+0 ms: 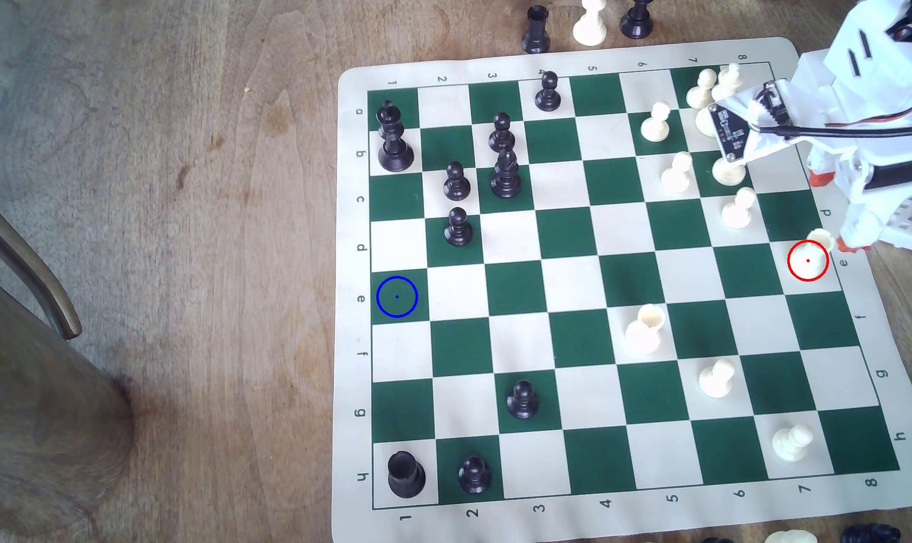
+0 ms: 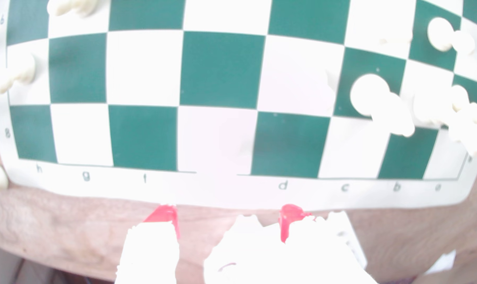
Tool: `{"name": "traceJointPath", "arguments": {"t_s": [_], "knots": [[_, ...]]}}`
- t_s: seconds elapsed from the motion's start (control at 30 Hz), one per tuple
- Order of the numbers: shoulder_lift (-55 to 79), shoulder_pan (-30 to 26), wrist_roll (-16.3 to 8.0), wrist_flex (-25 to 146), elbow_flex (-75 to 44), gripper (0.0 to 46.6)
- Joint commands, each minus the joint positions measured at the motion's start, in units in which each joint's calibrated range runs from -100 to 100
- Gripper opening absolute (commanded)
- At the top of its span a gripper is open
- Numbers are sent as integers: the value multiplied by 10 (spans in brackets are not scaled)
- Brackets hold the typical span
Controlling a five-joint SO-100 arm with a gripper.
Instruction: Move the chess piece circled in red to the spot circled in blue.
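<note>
The cream rook (image 1: 820, 239) stood on the white square under the red ring (image 1: 807, 260), at the board's (image 1: 589, 55) edge on the exterior view's right, its base partly lost against the pale square and the arm. In the washed-out wrist view it could hardly be made out. The claw (image 2: 226, 218) hung with its red-tipped fingers (image 2: 164, 214) apart, gripping nothing. The blue-ringed green square (image 1: 396, 296) lay far across the board, bare, on the wooden table (image 1: 182, 261).
</note>
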Motion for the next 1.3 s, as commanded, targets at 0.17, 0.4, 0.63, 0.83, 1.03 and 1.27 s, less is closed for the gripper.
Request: {"name": "traceJointPath", "arguments": {"t_s": [0.17, 0.4, 0.63, 0.83, 1.03, 1.27], "knots": [[69, 18, -54, -53, 2, 176], [86, 10, -74, -49, 9, 171], [100, -14, -81, -49, 25, 193], [121, -26, -93, -70, 34, 203], [136, -43, -101, -91, 43, 209], [172, -42, -99, -117, 50, 210]]}}
